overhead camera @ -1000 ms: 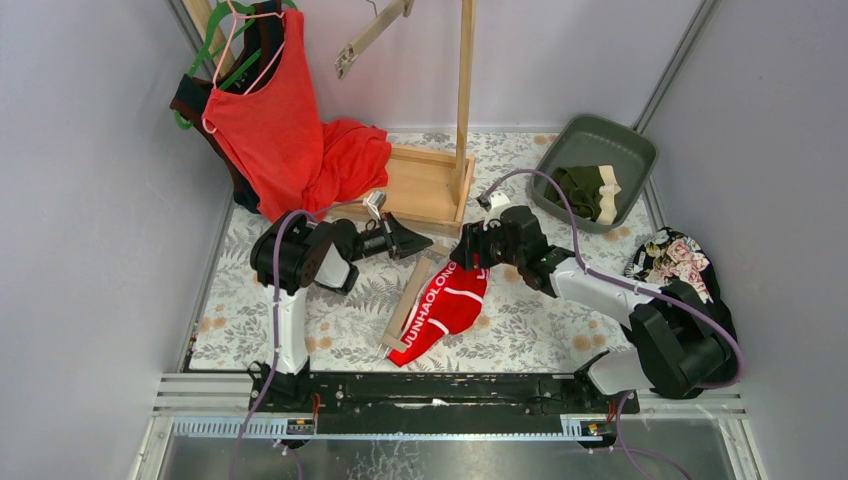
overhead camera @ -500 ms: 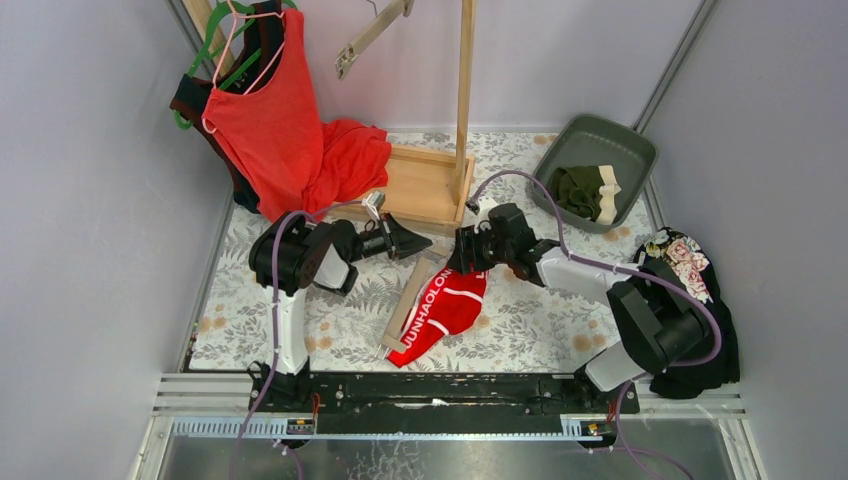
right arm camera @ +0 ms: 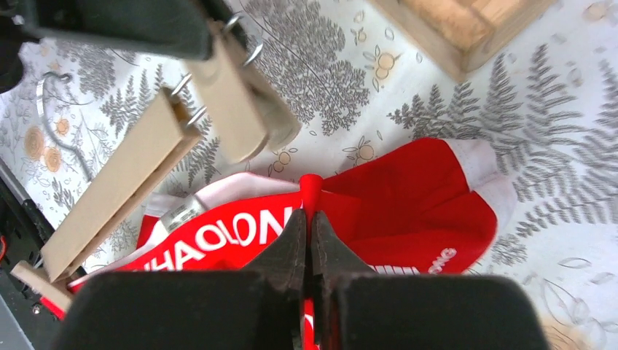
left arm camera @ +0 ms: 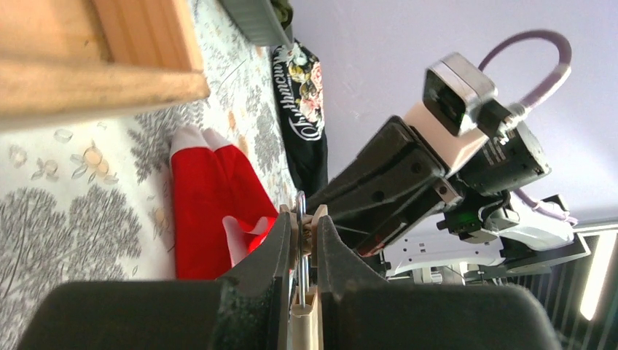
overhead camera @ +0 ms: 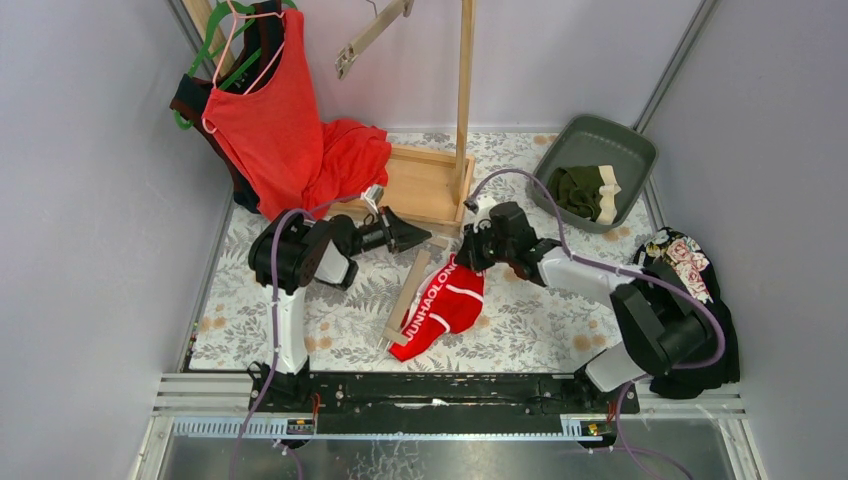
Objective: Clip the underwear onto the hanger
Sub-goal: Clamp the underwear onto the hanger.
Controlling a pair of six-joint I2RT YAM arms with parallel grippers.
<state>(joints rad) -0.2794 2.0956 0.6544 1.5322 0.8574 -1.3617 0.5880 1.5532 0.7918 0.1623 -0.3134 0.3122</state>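
Note:
The red underwear [overhead camera: 440,305], its waistband lettered in white, lies on the patterned table by the wooden hanger [overhead camera: 408,295]. My right gripper [overhead camera: 462,258] is shut on a fold of its waistband edge [right arm camera: 310,191], and the red cloth [right arm camera: 408,211] spreads out beyond the fingertips. My left gripper [overhead camera: 415,233] is shut on the hanger's wooden clip [right arm camera: 240,109], pinching it at the bar's far end [left arm camera: 302,219]. The clip's mouth hangs just above the waistband. The dark green underwear [overhead camera: 585,190] sits in the grey bin [overhead camera: 630,150].
A wooden stand base [overhead camera: 420,185] with an upright post [overhead camera: 464,90] sits just behind both grippers. A red tank top [overhead camera: 270,130] hangs at the back left. A black floral cloth [overhead camera: 680,265] lies at the right edge.
My right gripper has shut on the red underwear's waistband after standing open over it. The left gripper has shifted the clip end of the hanger slightly toward the back.

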